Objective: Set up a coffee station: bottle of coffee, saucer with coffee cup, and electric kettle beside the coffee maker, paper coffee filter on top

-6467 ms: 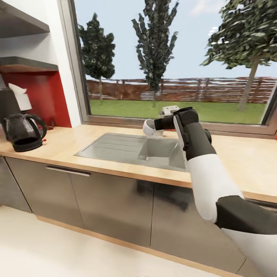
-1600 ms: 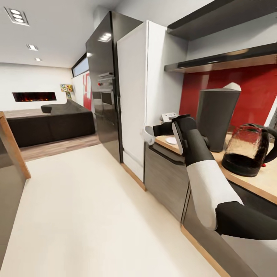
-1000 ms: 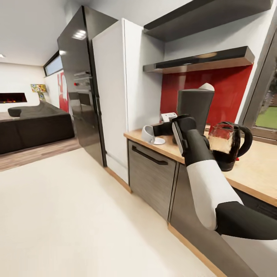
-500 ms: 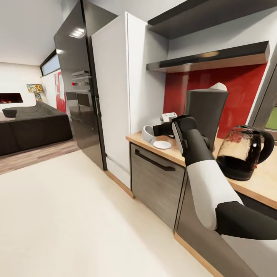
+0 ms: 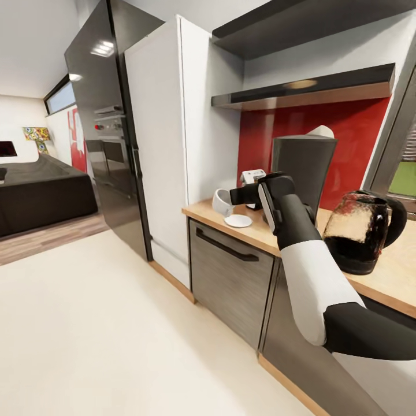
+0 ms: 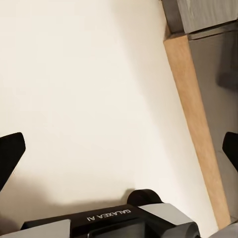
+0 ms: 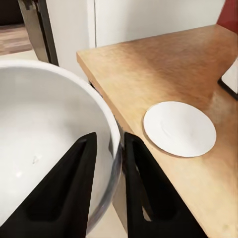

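Two fingers of the right gripper (image 7: 110,163) pinch the cup's (image 7: 44,144) rim, one inside the wall and one outside, so the cup hangs sideways with its mouth toward the wrist camera. In the head view the cup (image 5: 221,202) is held just beyond the counter (image 5: 381,271) end, above the edge and close to the saucer (image 5: 238,221), which lies flat on the corner. The coffee maker (image 5: 301,169) stands behind it, a white filter (image 5: 321,132) showing on top, and the kettle (image 5: 363,232) sits to its window side. The left gripper (image 6: 119,148) points at the floor, fingers spread wide and empty.

A rim pinch is a thin hold: any jolt from the base could let the cup twist or slip, and here it would fall to the floor rather than the counter. The saucer sits near the edge, so a cup set down tilted or off-centre could push it over. The arm must also swing in clear of the coffee maker.
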Controlling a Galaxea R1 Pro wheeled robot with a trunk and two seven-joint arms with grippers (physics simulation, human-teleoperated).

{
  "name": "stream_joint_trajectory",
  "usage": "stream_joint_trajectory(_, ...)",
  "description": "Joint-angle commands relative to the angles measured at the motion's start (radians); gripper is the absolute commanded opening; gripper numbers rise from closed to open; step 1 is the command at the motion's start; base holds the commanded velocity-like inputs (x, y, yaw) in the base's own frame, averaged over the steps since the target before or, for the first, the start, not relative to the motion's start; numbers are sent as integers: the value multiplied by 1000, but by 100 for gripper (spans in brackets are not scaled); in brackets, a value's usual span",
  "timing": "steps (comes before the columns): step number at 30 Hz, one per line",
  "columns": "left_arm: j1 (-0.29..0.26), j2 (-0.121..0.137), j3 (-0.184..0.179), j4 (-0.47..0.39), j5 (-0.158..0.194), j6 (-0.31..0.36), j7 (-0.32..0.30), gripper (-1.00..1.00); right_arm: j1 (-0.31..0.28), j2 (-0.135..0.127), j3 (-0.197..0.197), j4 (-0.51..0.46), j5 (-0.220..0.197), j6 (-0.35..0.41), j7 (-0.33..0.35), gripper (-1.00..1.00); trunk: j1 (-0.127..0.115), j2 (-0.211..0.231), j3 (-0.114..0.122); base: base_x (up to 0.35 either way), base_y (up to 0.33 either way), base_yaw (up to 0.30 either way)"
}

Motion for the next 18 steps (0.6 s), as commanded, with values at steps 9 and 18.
stream_joint_trajectory(9, 0, 1, -6, -1, 10, 10, -2, 100, -1, 0, -1, -7, 10, 4, 9, -100, 0, -1, 0, 126, 135, -18)
stream_joint_trajectory(18, 0, 0, -6, -1, 10, 10, -4, 100, -10, 0, 4, 0, 45, 7, 1, -100, 0, -1, 0, 3, 3, 0)
